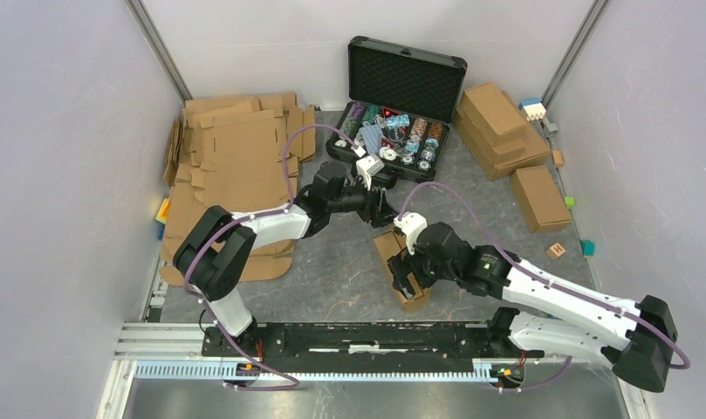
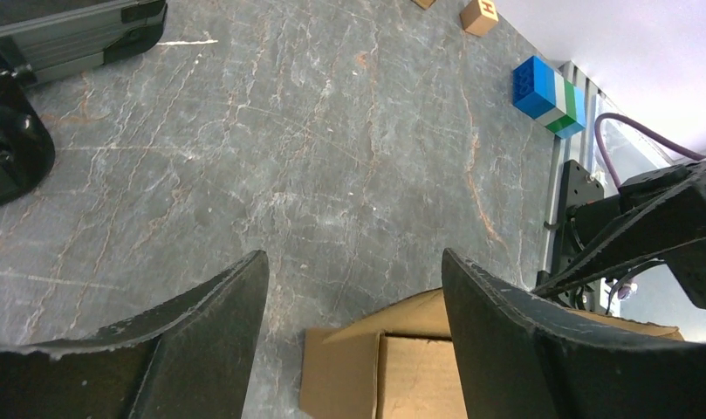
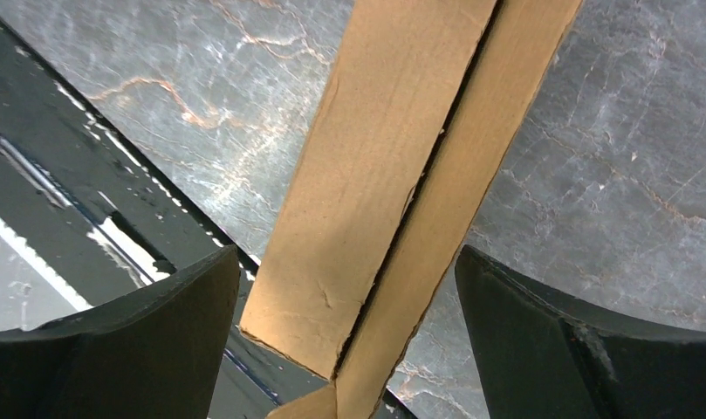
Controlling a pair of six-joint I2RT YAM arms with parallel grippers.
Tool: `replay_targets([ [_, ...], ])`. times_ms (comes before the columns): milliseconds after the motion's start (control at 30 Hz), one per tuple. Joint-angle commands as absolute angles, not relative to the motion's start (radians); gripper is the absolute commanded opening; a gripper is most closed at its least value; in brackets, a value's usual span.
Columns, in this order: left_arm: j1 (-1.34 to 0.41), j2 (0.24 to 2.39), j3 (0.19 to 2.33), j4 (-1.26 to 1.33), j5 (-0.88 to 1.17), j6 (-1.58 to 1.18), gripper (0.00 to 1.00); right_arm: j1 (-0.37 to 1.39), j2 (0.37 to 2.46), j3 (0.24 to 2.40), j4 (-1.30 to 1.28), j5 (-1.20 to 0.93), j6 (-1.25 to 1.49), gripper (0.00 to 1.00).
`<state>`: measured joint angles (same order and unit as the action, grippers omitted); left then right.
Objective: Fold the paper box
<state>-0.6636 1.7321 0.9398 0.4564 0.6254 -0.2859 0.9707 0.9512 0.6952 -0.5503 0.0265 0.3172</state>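
From above, the paper box [image 1: 387, 247] lies mid-table [image 1: 332, 262], half hidden under the right claw [image 1: 407, 281], whose wrist camera shows fingers spread wide astride its folded edge, while the left claw [image 1: 380, 209] gapes empty nearby.

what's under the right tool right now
The paper box lies under the open right tool, on the grey table. From above, the right arm covers most of the box, and its inside is hidden.

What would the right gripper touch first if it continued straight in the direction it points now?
Probably the paper box: it lies directly ahead of the right gripper, between its open jaws. Depth is unclear.
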Motion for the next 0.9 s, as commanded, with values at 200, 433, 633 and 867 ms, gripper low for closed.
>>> replay_targets([
  [200,-0.672,1.565,0.849,0.419,0.549,-0.268,0.81,1.074,1.022,0.741,-0.579,0.166,0.347,0.98],
  [433,-0.671,1.565,0.822,0.448,0.595,-0.25,0.8,1.075,0.997,0.759,-0.609,0.21,0.342,0.84],
  [633,-0.671,1.595,0.827,0.478,0.605,-0.258,0.84,1.074,0.985,0.755,-0.596,0.184,0.314,0.75],
  [867,-0.638,1.608,0.782,0.597,0.627,-0.332,0.93,1.074,1.011,0.76,-0.59,0.168,0.281,0.84],
])
